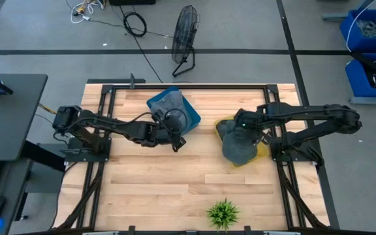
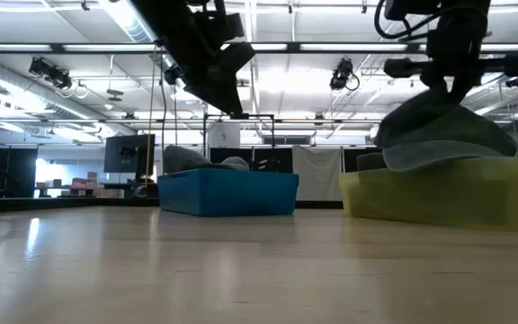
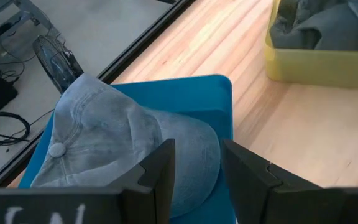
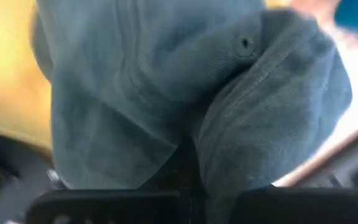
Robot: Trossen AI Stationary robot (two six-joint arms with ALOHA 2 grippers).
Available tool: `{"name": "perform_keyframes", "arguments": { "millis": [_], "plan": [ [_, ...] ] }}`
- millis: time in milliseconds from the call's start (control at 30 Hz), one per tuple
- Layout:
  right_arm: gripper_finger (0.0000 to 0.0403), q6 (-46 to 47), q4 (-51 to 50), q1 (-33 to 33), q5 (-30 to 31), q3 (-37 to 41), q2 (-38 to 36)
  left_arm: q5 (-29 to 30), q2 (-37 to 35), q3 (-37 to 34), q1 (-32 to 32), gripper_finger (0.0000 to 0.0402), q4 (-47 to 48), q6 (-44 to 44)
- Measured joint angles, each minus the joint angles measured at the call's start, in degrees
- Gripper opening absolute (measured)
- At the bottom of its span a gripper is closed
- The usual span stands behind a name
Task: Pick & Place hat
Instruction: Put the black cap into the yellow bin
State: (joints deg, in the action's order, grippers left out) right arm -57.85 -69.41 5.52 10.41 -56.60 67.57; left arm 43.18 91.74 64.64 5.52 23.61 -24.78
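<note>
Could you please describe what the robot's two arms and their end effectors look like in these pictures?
Both arms are dark, nearly black, built of slim jointed segments on black frame mounts at the table's sides. The left end effector has two flat, angular black fingers on a black crossbar bearing faint white lettering. The right end effector is equally dark, and a small green light glows on that arm's wrist.

1. Bare counter (image 1: pixel 168 186) spans the near half; only the small plant (image 1: pixel 223 213) stands at its near edge.
2. An open lane runs between the blue bin (image 1: pixel 187 112) and the yellow bin (image 1: pixel 261 151).
3. Both arms reach in to the bins from the sides.
</note>
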Motion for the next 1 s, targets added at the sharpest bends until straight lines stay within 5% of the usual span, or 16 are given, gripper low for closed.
{"name": "perform_keyframes", "arguments": {
  "millis": [333, 433, 633, 867, 1000],
  "plan": [
    [0.0018, -5.1, -0.7, 0.0, 8.0, -3.6, -5.4, 0.0, 0.0, 0.0, -1.0, 0.0133, 1.1, -0.1],
    [0.0017, -6.3, -0.5, 0.1, 4.8, -4.6, -7.1, 0.0, 0.0, 0.0, -1.2, 0.0133, 1.1, -0.1],
    [0.0014, -6.7, -3.8, -0.7, -14.4, -3.8, -6.7, 0.0, 0.0, 0.0, -1.2, 0.0133, 1.2, -3.1],
    [0.0015, -5.6, 2.9, -2.8, -15.1, 3.4, -6.7, 0.0, 0.0, 0.0, -1.2, 0.0133, 0.8, -3.2],
    [0.0021, -1.7, 9.5, -2.8, -8.9, 9.5, -6.7, 0.0, 0.0, 0.0, -1.2, 0.0133, 0.8, -3.2]
  ]
}}
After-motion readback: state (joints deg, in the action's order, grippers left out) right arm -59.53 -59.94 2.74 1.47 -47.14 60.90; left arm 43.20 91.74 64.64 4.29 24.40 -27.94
